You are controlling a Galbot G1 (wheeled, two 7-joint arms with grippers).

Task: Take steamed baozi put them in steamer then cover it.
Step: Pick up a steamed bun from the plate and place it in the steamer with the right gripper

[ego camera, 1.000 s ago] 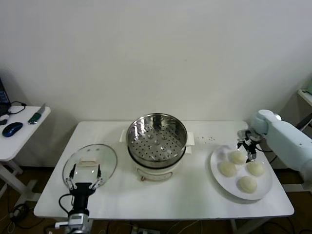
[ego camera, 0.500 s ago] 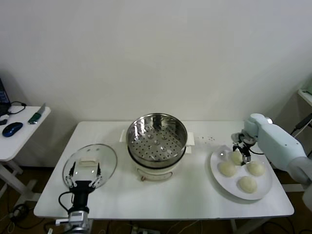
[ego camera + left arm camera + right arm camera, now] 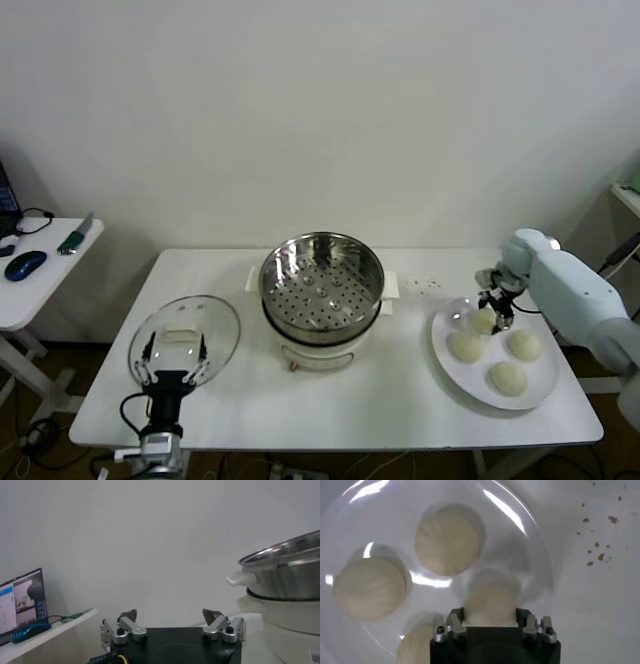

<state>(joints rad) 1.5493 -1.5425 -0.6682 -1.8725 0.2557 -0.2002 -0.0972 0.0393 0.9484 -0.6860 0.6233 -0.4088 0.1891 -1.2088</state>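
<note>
The steamer (image 3: 322, 285), a shiny perforated steel basket on a white pot base, stands open at the table's middle. It also shows in the left wrist view (image 3: 285, 572). Three baozi (image 3: 466, 346) (image 3: 524, 345) (image 3: 507, 378) lie on the white plate (image 3: 548, 392) at the right. My right gripper (image 3: 497, 305) is shut on a fourth baozi (image 3: 484, 320) at the plate's far side and holds it just above the plate. The right wrist view shows this bun (image 3: 489, 600) between the jaws of the right gripper (image 3: 489, 617). My left gripper (image 3: 172, 355) is open and empty at the front left.
A round clear glass lid (image 3: 185, 335) lies flat on the table at the front left, just beyond my left gripper. A small side table (image 3: 30, 285) with a mouse stands far left. Crumbs (image 3: 600, 555) dot the table beside the plate.
My right gripper has moved left over the plate's far bun and shut on it. The bun now looks slightly raised. The left arm has barely moved.
</note>
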